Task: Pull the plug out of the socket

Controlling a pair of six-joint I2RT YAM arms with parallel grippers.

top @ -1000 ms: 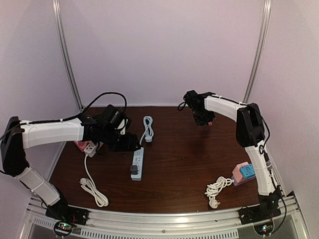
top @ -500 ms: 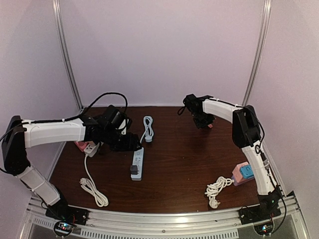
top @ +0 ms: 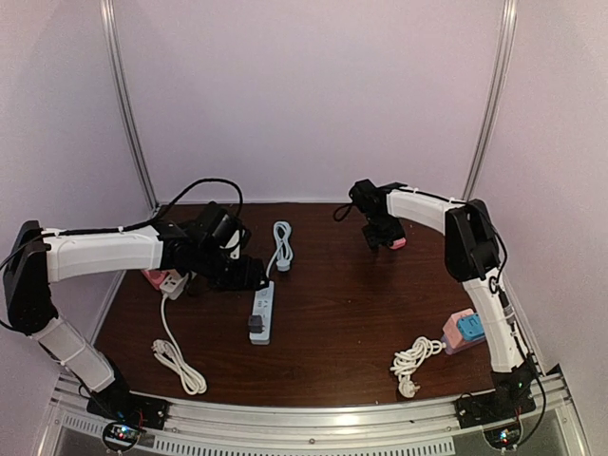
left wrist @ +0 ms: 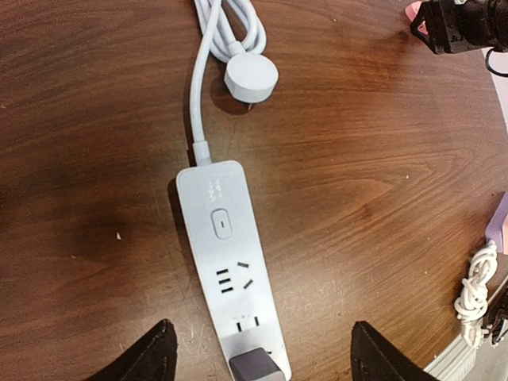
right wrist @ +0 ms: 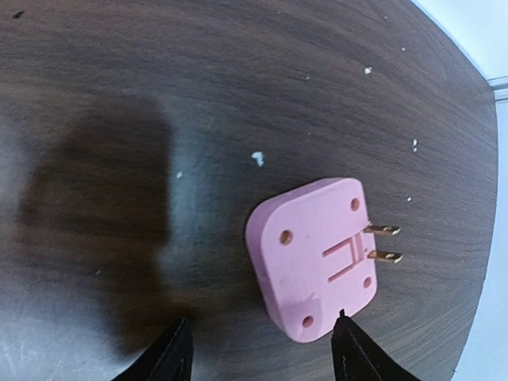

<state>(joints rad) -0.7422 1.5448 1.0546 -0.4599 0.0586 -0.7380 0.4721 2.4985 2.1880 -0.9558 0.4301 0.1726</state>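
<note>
White power strip (left wrist: 226,270) lying lengthwise on the dark wood table (top: 332,313), with the grey plug (left wrist: 254,367) seated in its end socket nearest the arm bases — not yet pulled. Reads as the approach step. Left gripper (left wrist: 260,349) above the strip, jaws spread wide, plugged end framed between them in the wrist view, nothing touched. Right gripper (right wrist: 260,349) well apart at the back right, jaws also parted and holding nothing, over a loose pink adapter (right wrist: 313,258) lying prongs-out — just set down by that gripper. Next, probably: lower onto the plug, close across its sides, pull straight up; may need the strip pinned down to stop it lifting too.
</note>
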